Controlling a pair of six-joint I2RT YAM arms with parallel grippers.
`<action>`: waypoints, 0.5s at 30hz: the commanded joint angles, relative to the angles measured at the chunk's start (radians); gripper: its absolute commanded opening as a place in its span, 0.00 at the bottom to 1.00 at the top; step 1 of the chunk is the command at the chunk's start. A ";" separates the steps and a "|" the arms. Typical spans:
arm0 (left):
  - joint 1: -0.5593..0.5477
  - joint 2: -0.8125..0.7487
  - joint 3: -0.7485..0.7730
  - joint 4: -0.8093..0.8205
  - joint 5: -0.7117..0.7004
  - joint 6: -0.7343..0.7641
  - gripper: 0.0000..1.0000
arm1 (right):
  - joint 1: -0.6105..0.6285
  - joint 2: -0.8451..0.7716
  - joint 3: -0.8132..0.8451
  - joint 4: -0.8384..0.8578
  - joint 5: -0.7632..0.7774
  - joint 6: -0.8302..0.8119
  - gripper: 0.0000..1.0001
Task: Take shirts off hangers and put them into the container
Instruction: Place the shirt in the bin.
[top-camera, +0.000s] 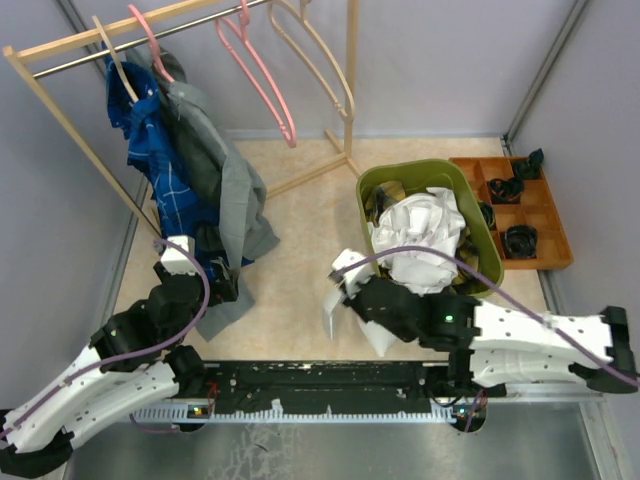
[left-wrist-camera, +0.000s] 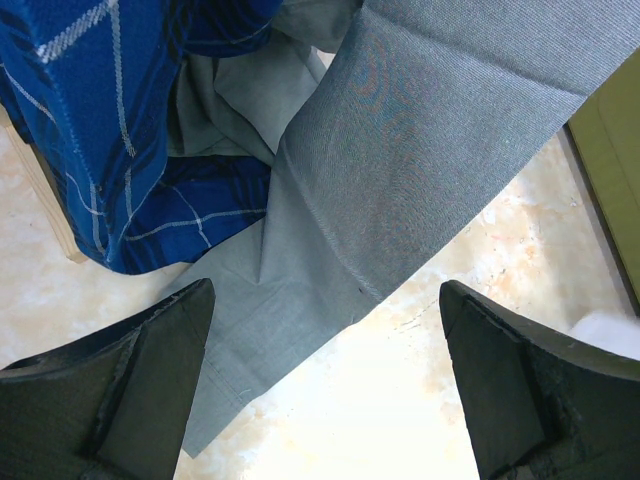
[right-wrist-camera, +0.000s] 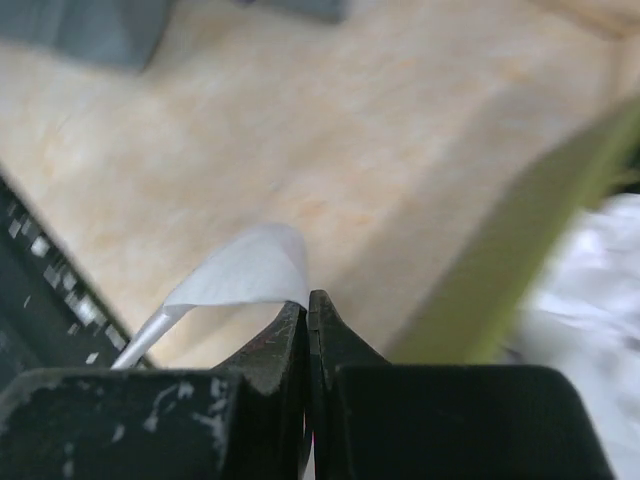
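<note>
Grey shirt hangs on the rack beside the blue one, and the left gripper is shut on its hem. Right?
No. The left wrist view shows the left gripper open, fingers wide apart; the grey shirt does hang on the rack beside the blue one.

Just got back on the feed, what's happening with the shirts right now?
The right gripper is shut on a flap of the white shirt. Most of that shirt is heaped in the green container, and part of it trails over the rim toward the table. The left gripper is open, poised at the low end of the grey shirt. The grey shirt and the blue shirt hang on the rack. The pink hangers beside them are bare.
</note>
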 joint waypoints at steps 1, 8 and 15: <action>0.005 0.001 0.016 0.014 -0.004 0.003 0.99 | 0.007 -0.202 0.120 -0.031 0.518 0.054 0.00; 0.005 0.006 0.018 0.009 -0.009 -0.001 0.99 | -0.014 -0.357 0.076 0.443 0.894 -0.395 0.00; 0.006 0.010 0.018 0.013 -0.005 0.001 0.99 | -0.441 -0.259 0.215 -0.150 0.548 0.091 0.00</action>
